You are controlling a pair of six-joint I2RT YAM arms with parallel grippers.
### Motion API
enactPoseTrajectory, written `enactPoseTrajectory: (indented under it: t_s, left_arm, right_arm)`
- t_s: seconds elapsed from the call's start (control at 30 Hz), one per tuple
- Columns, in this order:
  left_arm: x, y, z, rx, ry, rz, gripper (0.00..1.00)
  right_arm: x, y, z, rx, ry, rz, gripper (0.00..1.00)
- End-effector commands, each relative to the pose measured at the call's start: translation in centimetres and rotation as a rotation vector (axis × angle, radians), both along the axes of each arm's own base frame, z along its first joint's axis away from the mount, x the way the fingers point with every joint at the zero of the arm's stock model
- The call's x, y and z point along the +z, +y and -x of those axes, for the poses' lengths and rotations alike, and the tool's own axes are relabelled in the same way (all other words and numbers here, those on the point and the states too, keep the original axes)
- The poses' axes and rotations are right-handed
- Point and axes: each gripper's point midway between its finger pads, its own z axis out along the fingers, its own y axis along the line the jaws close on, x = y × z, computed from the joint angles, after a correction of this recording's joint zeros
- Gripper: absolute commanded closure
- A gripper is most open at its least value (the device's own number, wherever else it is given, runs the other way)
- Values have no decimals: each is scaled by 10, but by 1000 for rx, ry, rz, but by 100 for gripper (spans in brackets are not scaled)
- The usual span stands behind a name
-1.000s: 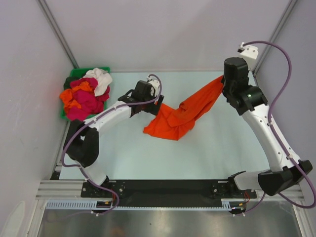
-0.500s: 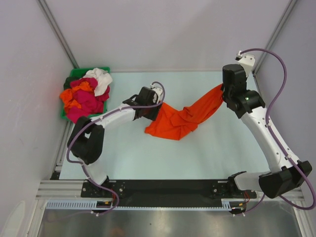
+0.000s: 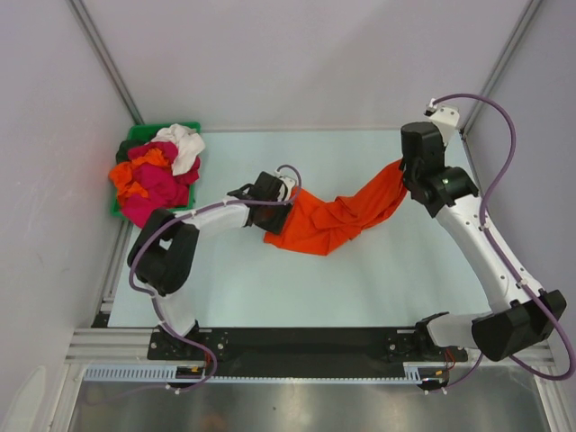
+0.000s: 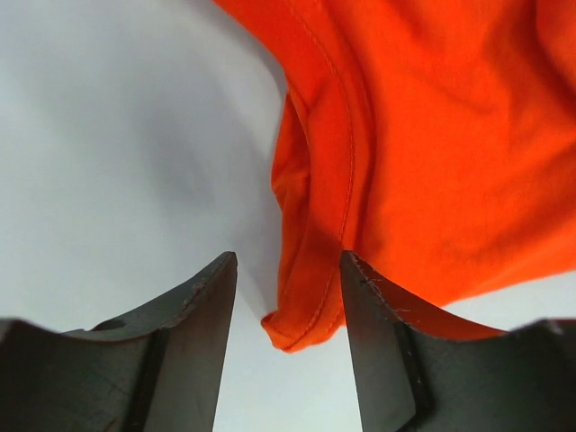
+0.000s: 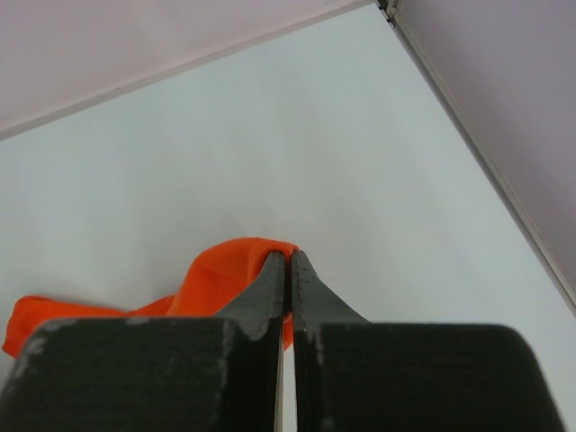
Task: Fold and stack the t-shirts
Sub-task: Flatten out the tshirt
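The bright orange t-shirt (image 3: 331, 216) lies bunched on the pale table, stretched from its lower left up to the right. My right gripper (image 3: 404, 173) is shut on the shirt's right end and holds it well above the table; in the right wrist view the orange cloth (image 5: 216, 279) is pinched at the tips of the gripper (image 5: 289, 255). My left gripper (image 3: 282, 211) is at the shirt's left edge. In the left wrist view its jaws (image 4: 288, 261) stand apart around a folded hem corner of the orange shirt (image 4: 423, 135), which touches the right finger (image 4: 369, 306).
A green bin (image 3: 135, 135) at the back left holds a heap of magenta, orange and white t-shirts (image 3: 157, 175). Grey walls close in the back and both sides. The arm bases stand on the black rail (image 3: 297, 340) at the near edge.
My left gripper has moved down onto the shirt's left edge and its jaws have narrowed around the hem. The right gripper has moved slightly down and the shirt hangs lower.
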Motion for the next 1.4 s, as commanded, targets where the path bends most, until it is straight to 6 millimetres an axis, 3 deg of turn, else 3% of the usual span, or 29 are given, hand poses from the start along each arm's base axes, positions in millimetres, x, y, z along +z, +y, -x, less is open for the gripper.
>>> enactPoseTrajectory:
  t_s: [0.0, 0.2, 0.3, 0.37, 0.4, 0.53, 0.57, 0.63, 0.67, 0.73, 0.77, 0.83, 0.87, 0.97, 1.03, 1.13, 1.23, 1.27, 1.3, 1.33, 1.37]
  left_arm:
    - [21, -7, 8, -13, -21, 81, 45]
    - [6, -1, 19, -25, 24, 54, 53]
    - [2, -1, 22, -30, 37, 52, 69]
    - [-2, -1, 23, -31, 49, 46, 85]
    - [-2, -1, 22, -28, 49, 42, 100]
    - [23, 1, 10, -18, -21, 41, 100]
    - [35, 5, 2, -2, -62, 34, 100]
    - [85, 9, -19, 25, -160, 69, 100]
    - [126, 19, -41, 70, -227, 105, 100]
    - [182, 34, -60, 110, -312, 161, 100]
    - [235, 53, -77, 157, -395, 192, 100]
    - [281, 72, -88, 196, -477, 204, 100]
    - [323, 89, -92, 217, -561, 206, 100]
    - [379, 123, -91, 281, -690, 201, 100]
    - [400, 146, -86, 327, -741, 206, 100]
    - [396, 161, -86, 356, -740, 173, 100]
    - [349, 160, -92, 338, -613, 109, 100]
    - [320, 158, -97, 321, -523, 78, 100]
    - [314, 161, -97, 335, -500, 63, 100]
    - [313, 166, -99, 367, -495, 63, 100]
    - [338, 172, -99, 394, -565, 96, 100]
  right_arm:
    - [1, 7, -5, 1, -24, -25, 100]
    - [-3, 17, -7, 14, -22, -28, 100]
    - [-6, 20, -8, 15, -17, -28, 100]
    - [-8, 21, -8, 16, -12, -26, 100]
    - [-7, 21, -7, 15, -14, -25, 100]
    - [-3, 21, -8, 20, -18, -16, 100]
    - [-1, 20, -9, 18, -20, -12, 100]
    - [12, 14, -15, 8, -37, -2, 100]
    - [25, -6, -18, -31, -53, 13, 100]
    - [71, -28, -21, -75, -148, -2, 100]
    - [88, -37, -19, -90, -179, 22, 100]
    - [123, -49, -12, -139, -266, 32, 100]
    - [128, -50, -10, -147, -280, 28, 100]
    - [131, -53, -7, -165, -293, 10, 100]
    - [127, -55, -5, -166, -304, 0, 100]
    - [118, -55, -6, -151, -292, -39, 100]
    - [85, -59, -16, -149, -204, -80, 100]
    - [72, -60, -18, -147, -168, -92, 100]
    - [57, -62, -20, -157, -119, -96, 100]
    - [56, -65, -19, -176, -121, -95, 100]
    - [59, -66, -16, -187, -134, -88, 100]
